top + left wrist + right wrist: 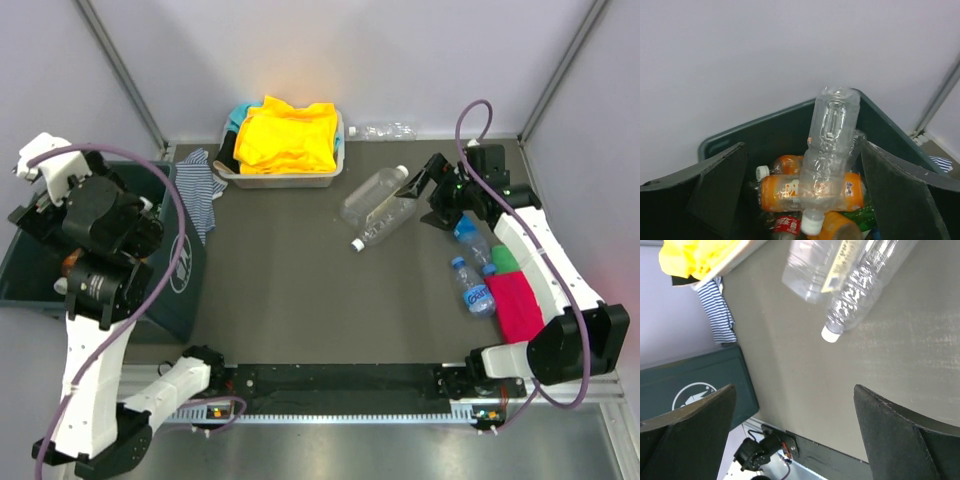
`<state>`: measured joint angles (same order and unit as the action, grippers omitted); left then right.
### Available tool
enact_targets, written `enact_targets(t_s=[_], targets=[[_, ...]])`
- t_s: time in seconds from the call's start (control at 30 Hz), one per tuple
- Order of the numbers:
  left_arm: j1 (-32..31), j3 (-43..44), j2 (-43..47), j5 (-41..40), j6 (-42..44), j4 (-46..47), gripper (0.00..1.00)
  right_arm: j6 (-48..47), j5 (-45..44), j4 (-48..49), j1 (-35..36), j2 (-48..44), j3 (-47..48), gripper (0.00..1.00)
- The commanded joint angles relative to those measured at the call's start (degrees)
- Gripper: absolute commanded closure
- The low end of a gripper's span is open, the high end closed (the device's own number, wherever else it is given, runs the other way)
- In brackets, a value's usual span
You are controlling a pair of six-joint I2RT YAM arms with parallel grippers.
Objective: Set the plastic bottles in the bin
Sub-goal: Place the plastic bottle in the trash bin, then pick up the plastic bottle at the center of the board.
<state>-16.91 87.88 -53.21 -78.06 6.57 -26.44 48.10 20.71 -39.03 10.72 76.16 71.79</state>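
Observation:
The dark green bin point(190, 275) stands at the left edge, mostly under my left arm. My left gripper point(40, 215) hangs over it, open point(802, 150). In the left wrist view a clear bottle point(832, 135) falls cap down between the spread jaws, apart from both, above orange bottles point(785, 192) inside the bin point(765, 130). My right gripper point(425, 198) is open and empty point(794, 387), just right of two clear bottles point(380, 205) lying on the mat, seen also in the right wrist view point(860, 285). Two blue-labelled bottles point(472, 285) lie under the right arm. Another clear bottle point(385, 131) lies by the back wall.
A white tray point(285, 180) of yellow cloth sits at the back centre. A striped cloth point(200, 185) lies between tray and bin. A pink cloth point(515, 305) and a green item point(503, 258) lie at the right edge.

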Motion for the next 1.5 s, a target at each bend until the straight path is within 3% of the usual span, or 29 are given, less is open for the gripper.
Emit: enact_targets(t_s=[0.0, 0.17, 0.4, 0.53, 0.7, 0.8, 0.9, 1.07, 1.47], targets=[[0.0, 1.0, 0.3, -3.0, 5.8, 3.8, 0.01, -0.5, 0.2, 1.1, -0.5, 1.3, 4.8, 0.01], [0.0, 10.9, -4.4, 7.7, -3.7, -10.2, 0.01, -0.8, -0.1, 0.4, -0.6, 2.1, 6.3, 0.01], [0.0, 18.5, -17.2, 41.4, -6.2, -23.0, 0.01, -1.9, -3.0, -1.6, -0.6, 0.0, 5.8, 0.01], [-0.8, 13.7, -21.0, 67.5, -6.4, -20.3, 0.01, -3.2, -6.8, -3.9, -0.5, -1.8, 5.2, 0.01], [-8.3, 4.8, -24.6, 83.5, -9.9, -10.2, 0.01, -4.8, -12.3, -7.6, -0.8, -5.3, 3.6, 0.01], [-13.8, 1.6, -28.2, 85.5, -12.3, -4.9, 0.01, -4.9, -13.6, -9.3, -2.4, -8.2, 2.0, 0.01], [-19.8, 1.1, -32.5, 80.5, -15.7, -3.1, 0.01, -4.6, -12.1, -11.0, -4.3, -10.7, 1.9, 0.01], [-27.3, -0.5, -38.3, 79.6, -18.3, 3.7, 0.01, -6.0, -16.5, -15.2, -5.1, -14.5, 5.3, 0.01], [-30.7, 5.3, -55.0, 81.8, -15.8, 9.1, 0.01, -7.9, -23.4, -21.7, -5.2, -24.8, 7.2, 0.01]])
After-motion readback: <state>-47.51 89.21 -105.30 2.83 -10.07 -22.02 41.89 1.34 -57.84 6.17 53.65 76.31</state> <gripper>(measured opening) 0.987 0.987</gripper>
